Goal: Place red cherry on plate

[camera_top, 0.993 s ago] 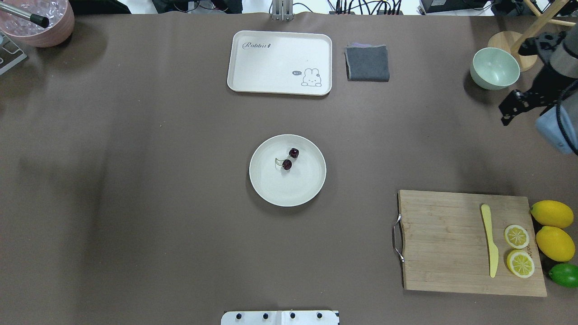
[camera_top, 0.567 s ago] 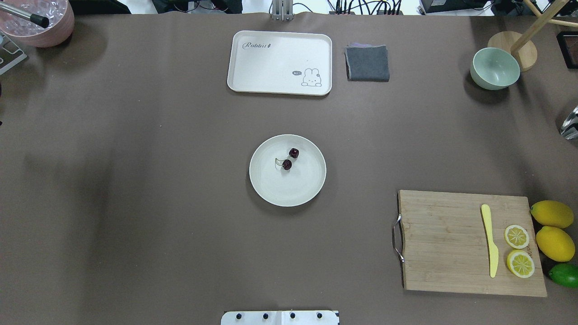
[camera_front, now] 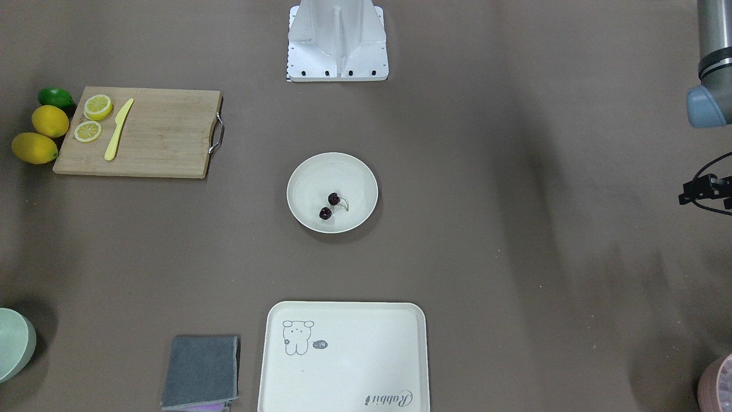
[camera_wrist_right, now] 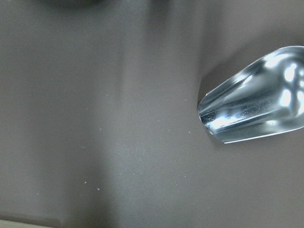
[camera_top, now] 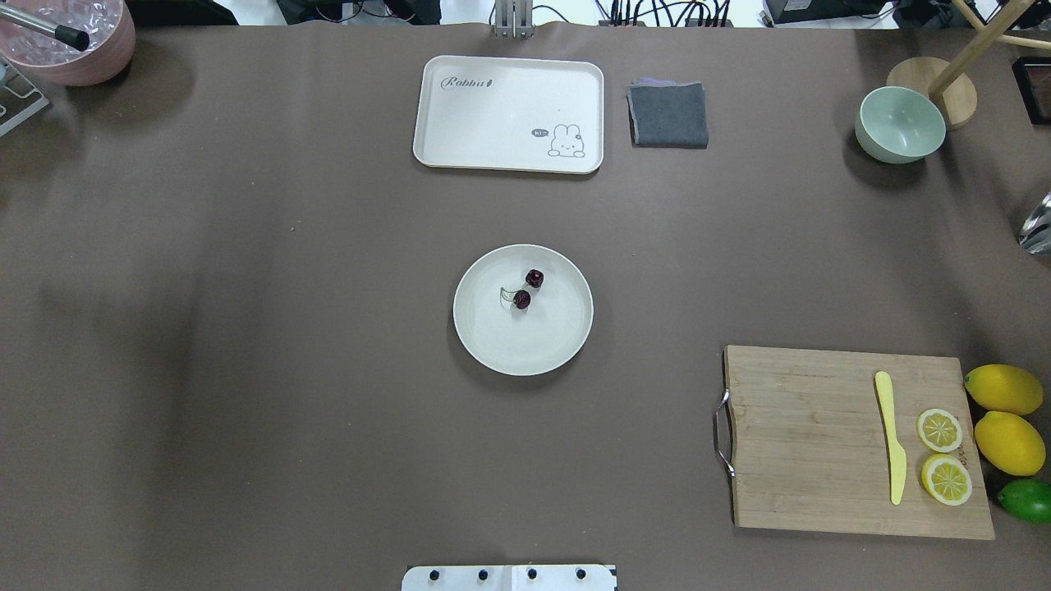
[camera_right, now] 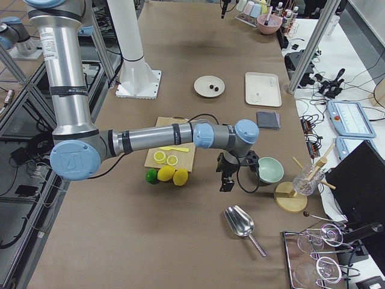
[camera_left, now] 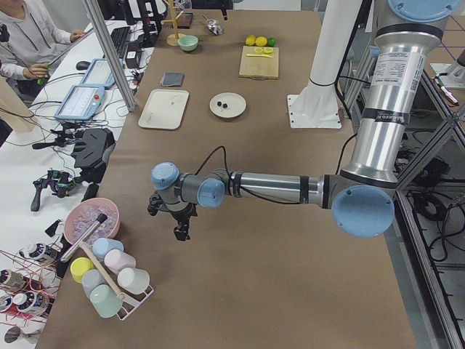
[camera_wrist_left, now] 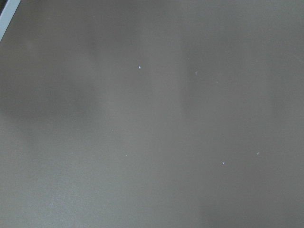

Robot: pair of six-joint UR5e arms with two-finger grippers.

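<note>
The left hand point(camera_left: 179, 231) is black and points its fingers down over the bare table point(camera_top: 246, 328). It is well apart from the plate point(camera_top: 525, 353), toward the robot's left end. Its fingers are wide apart. Its wrist camera shows only matte brown covering.

The right hand point(camera_right: 225, 180) is also black and points down. It is well apart from the plate at the robot's right end, near a polished metal scoop point(camera_wrist_right: 256, 99) with a curved, mirror-bright bowl. Its fingers are wide apart.

The red cherry point(camera_top: 526, 289) is two small glossy, near-black spheres joined by thin green stems. It lies on the flat floor of the plate, slightly off centre toward the side away from the robot. The plate is round, shallow, off-white and matte, with a raised rim.

- **Beyond the plate, away from the robot:** a rectangular cream tray point(camera_top: 509, 107) with rounded corners and a printed rabbit.
- **Beyond the plate and to its right:** a folded grey cloth point(camera_top: 667, 115), and farther right a smooth pale green bowl point(camera_top: 899, 123).
- **Right of the plate, nearer the robot:**
  - A rectangular wooden board point(camera_top: 805, 443) with visible grain has a metal handle on its plate-facing edge.
  - The board carries a flat yellow knife point(camera_top: 891, 439) and two lemon slices point(camera_top: 939, 430).
- **Past the board from the plate:** two lemons point(camera_top: 1003, 389) and a lime point(camera_top: 1026, 499).
</note>
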